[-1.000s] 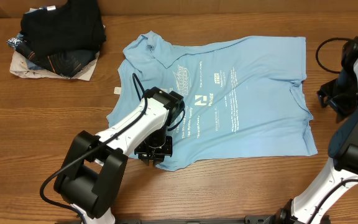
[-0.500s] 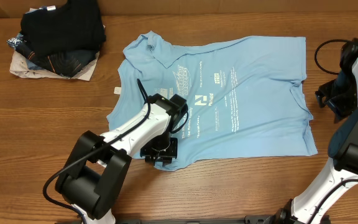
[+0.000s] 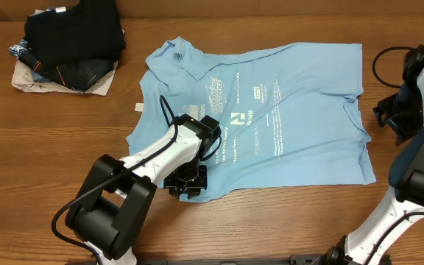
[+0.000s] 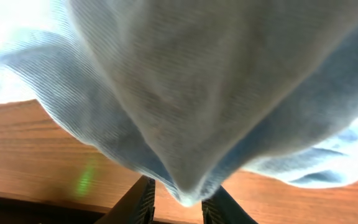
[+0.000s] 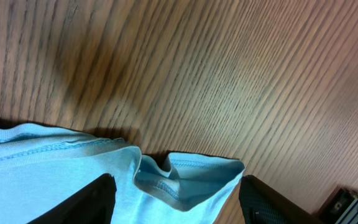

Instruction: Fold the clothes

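Curled edge of light-blue T-shirt on wood-grain table, between wide-spread fingers of right claw

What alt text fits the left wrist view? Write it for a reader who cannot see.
A bunched fold of the light blue T-shirt fills most of the frame and narrows to a point between the two black fingers of the left gripper. The wooden table shows beneath it.

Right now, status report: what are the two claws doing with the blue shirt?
Left gripper part open on T-shirt, near edge. Right gripper open by its right edge. T-shirt spread, unfolded. Dark pile apart.
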You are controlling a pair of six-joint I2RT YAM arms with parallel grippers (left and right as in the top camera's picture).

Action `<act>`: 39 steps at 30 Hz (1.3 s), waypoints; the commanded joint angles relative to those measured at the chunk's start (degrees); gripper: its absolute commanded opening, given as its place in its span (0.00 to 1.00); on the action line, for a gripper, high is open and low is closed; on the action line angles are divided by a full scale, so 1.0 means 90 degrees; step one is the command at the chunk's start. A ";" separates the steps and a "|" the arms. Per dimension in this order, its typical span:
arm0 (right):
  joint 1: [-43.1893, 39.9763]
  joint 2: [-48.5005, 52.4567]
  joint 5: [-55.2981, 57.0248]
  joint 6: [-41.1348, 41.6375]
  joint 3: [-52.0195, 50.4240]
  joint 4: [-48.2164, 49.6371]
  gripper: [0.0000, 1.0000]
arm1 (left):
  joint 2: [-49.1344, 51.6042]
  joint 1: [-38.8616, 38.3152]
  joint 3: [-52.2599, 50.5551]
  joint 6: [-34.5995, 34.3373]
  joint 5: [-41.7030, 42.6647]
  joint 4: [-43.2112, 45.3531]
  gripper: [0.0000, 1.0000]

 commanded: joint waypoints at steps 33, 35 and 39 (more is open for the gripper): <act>0.0005 -0.0051 -0.0015 -0.0041 -0.0010 0.0056 0.67 | -0.0148 0.0005 -0.0012 -0.0160 -0.0233 -0.0345 0.04; 0.0005 -0.0051 -0.0015 -0.0041 -0.0010 0.0056 0.67 | -0.0148 0.0005 0.0248 -0.0155 -0.0233 -0.0704 0.04; 0.0005 -0.0051 -0.0015 -0.0041 -0.0010 0.0056 0.68 | -0.0146 0.0002 0.0505 -0.0107 -0.0231 -0.1149 0.06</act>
